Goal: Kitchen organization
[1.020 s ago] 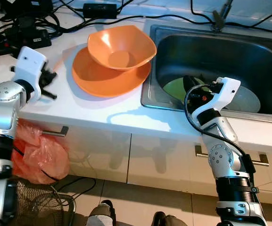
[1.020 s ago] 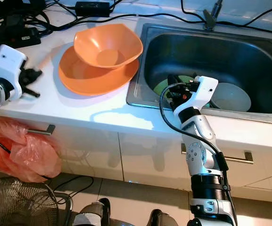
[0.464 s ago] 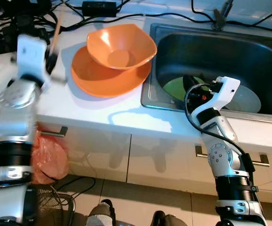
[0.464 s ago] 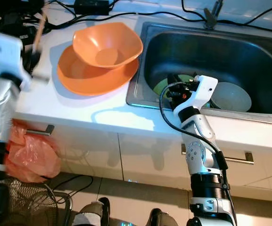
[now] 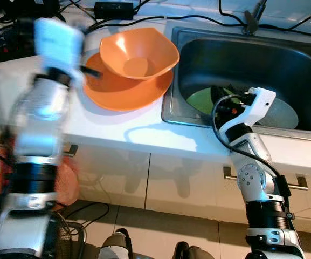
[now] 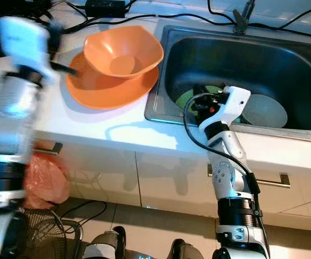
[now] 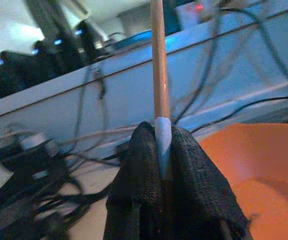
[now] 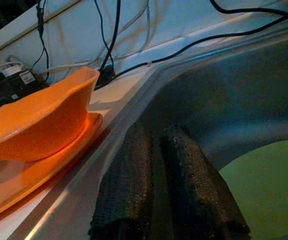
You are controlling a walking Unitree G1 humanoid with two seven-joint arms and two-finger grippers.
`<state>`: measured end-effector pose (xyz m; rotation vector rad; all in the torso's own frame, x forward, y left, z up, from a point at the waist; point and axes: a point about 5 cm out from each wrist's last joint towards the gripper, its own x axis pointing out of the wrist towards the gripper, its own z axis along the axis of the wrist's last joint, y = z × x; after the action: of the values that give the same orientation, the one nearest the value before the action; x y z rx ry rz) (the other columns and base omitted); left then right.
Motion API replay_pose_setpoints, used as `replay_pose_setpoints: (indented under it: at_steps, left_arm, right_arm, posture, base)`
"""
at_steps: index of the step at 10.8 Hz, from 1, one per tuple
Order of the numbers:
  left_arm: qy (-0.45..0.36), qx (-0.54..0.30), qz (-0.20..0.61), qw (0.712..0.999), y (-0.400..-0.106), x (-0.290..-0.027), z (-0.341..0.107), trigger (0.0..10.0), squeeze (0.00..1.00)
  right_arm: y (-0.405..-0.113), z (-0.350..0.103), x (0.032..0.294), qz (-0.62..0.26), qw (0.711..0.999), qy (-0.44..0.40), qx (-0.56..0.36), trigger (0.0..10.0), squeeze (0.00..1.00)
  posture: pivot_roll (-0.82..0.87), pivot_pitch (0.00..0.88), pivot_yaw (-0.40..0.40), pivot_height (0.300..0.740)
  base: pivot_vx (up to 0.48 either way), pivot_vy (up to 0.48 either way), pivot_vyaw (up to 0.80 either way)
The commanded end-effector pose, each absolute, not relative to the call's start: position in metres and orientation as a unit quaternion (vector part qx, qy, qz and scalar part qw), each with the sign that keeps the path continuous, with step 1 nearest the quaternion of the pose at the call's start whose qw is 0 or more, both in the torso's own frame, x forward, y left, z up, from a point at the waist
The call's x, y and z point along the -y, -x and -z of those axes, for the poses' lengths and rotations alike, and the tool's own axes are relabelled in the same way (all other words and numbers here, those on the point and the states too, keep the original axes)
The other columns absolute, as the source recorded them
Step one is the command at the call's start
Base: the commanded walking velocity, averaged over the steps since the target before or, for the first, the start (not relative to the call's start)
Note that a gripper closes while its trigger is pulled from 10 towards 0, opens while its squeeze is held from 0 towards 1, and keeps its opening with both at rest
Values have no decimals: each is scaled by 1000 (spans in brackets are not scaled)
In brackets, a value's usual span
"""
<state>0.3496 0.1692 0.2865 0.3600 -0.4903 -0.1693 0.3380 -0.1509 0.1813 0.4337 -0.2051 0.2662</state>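
At the left, the blurred left arm reaches over the white surface [image 5: 117, 132] and its left tool [image 7: 163, 165] is clamped on a thin wooden stick [image 7: 157, 60] with a pale band, beside tangled black cables [image 5: 15, 21]. Just right of it an orange bowl [image 5: 139, 51] sits inside a wide orange plate [image 5: 120, 89] near the sink's edge. Further right, in the steel sink [image 5: 284, 65], the right tool [image 8: 163, 185], its fingers slightly apart and empty, hovers over a green plate [image 5: 201, 100]; a pale dish [image 6: 265, 110] lies beside that
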Motion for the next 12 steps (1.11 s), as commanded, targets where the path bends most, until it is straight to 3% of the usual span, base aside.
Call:
replay_pose_setpoints:
  at_steps: [1,7,12]
  left_arm:
    - [-172,261,113,943,-345,-149,-289,10000,0]
    - [-187,247,249,917,-333,-62,-264,10000,0]
    - [-208,208,264,919,-334,-37,-240,10000,0]
  right_arm:
    - [-340,-187,154,-124,961,-218,113,10000,0]
    - [-341,-221,163,-131,951,-230,158,10000,0]
    - [-340,-243,166,-136,946,-233,178,10000,0]
  posture:
    - [215,139,-26,740]
    - [199,123,-24,740]
    - [190,147,-26,740]
  base:
    - [0,0,0]
    - [0,0,0]
    - [0,0,0]
